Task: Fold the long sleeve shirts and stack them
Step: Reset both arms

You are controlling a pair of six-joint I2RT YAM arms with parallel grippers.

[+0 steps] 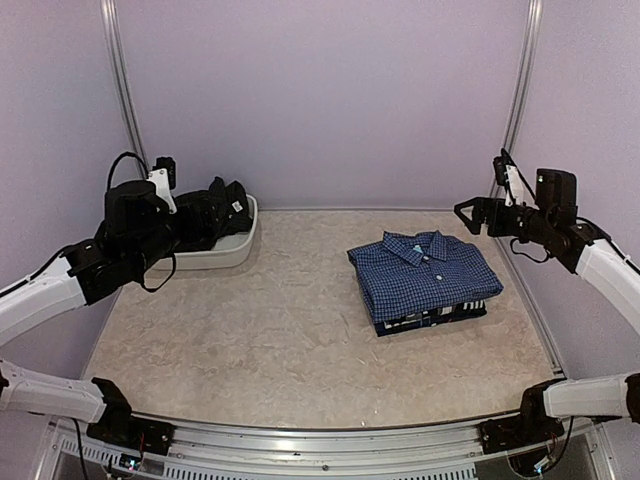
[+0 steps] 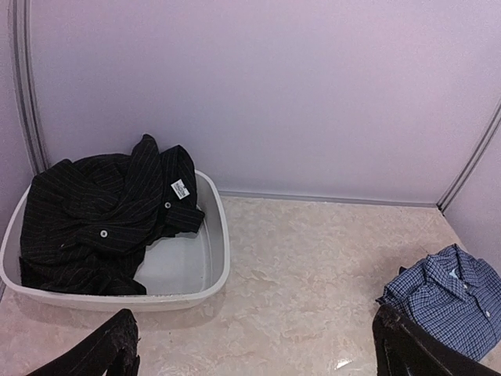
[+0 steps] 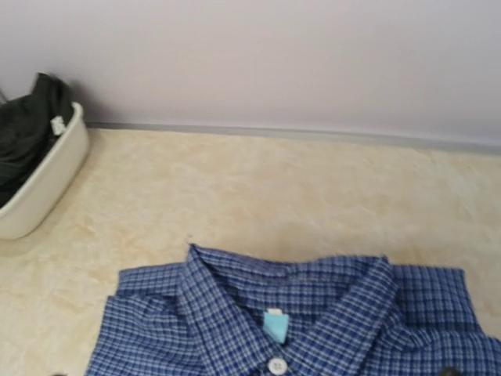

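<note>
Black shirt (image 2: 94, 219) fills the tub (image 2: 221, 243); left end effector (image 2: 254, 333) and right end effector (image 1: 468, 213) apart.

Top folded shirt (image 1: 425, 272) blue, fine dark check; neck tag (image 3: 274, 325) pale blue; shirt beneath (image 1: 440, 315) black-and-white check along visible edge; crumpled shirt (image 2: 86, 223) black, faint pinstripe, white buttons; tub (image 2: 218, 266) off-white; tabletop (image 1: 280, 340) beige, marbled; walls (image 1: 320, 90) pale lilac.
</note>
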